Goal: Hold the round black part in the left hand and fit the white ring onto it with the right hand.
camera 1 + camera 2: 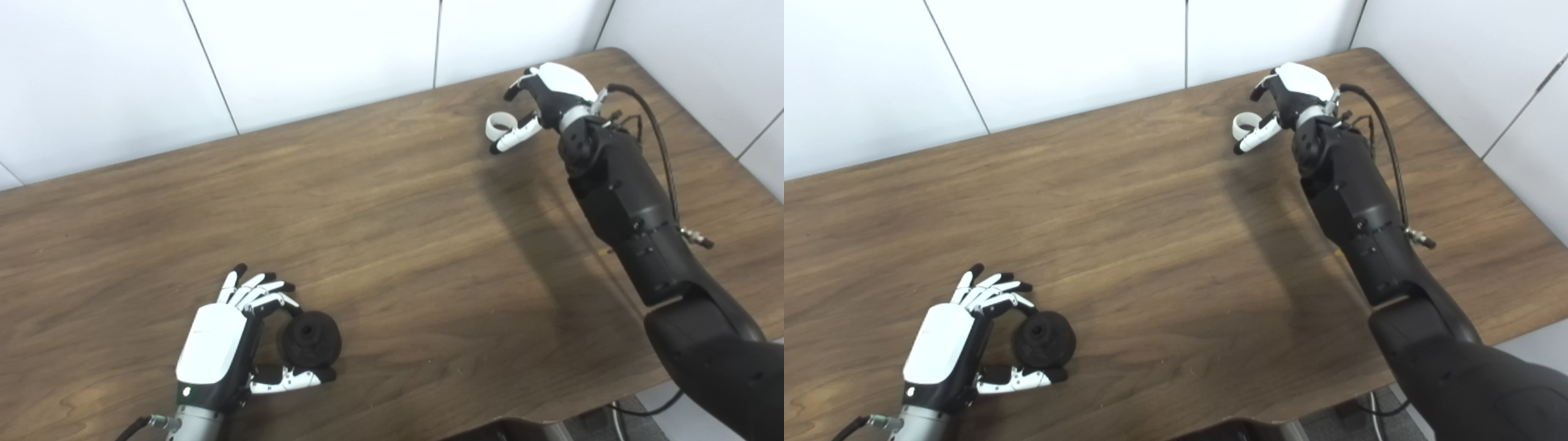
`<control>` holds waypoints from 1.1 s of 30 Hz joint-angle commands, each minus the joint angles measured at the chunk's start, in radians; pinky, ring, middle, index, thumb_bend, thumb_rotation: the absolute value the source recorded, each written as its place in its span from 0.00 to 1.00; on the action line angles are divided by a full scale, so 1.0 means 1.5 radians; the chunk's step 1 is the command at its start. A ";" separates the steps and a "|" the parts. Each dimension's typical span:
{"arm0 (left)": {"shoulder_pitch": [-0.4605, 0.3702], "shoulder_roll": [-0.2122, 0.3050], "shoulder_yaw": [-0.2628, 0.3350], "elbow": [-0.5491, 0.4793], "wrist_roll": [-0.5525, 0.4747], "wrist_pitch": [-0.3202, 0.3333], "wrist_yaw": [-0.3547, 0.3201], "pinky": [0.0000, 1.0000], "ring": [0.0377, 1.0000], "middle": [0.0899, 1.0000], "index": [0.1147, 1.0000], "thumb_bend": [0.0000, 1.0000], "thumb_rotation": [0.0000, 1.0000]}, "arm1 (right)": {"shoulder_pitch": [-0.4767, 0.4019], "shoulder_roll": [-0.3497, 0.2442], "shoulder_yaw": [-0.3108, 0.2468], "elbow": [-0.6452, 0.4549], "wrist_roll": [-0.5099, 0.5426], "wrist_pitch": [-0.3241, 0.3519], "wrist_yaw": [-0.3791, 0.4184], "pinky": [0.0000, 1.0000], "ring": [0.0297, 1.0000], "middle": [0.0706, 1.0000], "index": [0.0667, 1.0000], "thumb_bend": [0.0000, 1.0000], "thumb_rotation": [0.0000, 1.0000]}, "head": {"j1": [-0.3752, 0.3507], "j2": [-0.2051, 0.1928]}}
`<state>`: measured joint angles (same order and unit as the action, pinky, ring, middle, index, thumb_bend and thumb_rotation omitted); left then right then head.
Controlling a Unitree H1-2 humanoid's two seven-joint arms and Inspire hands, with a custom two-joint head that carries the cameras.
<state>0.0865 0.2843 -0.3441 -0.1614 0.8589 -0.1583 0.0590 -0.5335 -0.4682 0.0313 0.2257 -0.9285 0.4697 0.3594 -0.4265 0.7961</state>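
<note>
The round black part [310, 339] rests on the wooden table [392, 245] near its front left. My left hand [228, 343] wraps it, with curled fingers [278, 300] on its far side and the thumb [293, 378] against its near side. At the far right, the white ring [497, 124] lies on the table. My right hand [548, 98] hovers just right of it with its fingers apart. The thumb [516, 136] reaches along the ring's near edge and a dark fingertip [512, 92] sits above it. Whether the thumb touches the ring is unclear.
White wall panels [318, 55] stand behind the table's far edge. The table's right edge and corner [618, 52] lie close to my right arm [637, 214]. A cable [658, 135] loops off that forearm.
</note>
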 commanded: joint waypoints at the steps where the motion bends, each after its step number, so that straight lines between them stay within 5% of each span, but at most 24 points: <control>1: 0.015 0.014 0.004 0.011 0.014 0.014 -0.013 1.00 0.86 0.74 0.42 0.52 0.05 | -0.035 -0.014 -0.004 -0.001 -0.016 0.000 -0.005 1.00 1.00 0.96 0.73 0.90 0.28 | 0.000 0.001; 33: 0.020 0.003 -0.001 0.002 0.026 0.020 -0.015 1.00 0.85 0.73 0.42 0.52 0.05 | -0.061 -0.006 0.012 0.065 0.002 0.000 -0.025 0.94 1.00 0.95 0.70 0.84 0.28 | 0.015 0.002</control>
<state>0.0927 0.2767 -0.3446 -0.1695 0.8743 -0.1503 0.0606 -0.5683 -0.4616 0.0536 0.3404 -0.9230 0.4696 0.3503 -0.4019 0.7977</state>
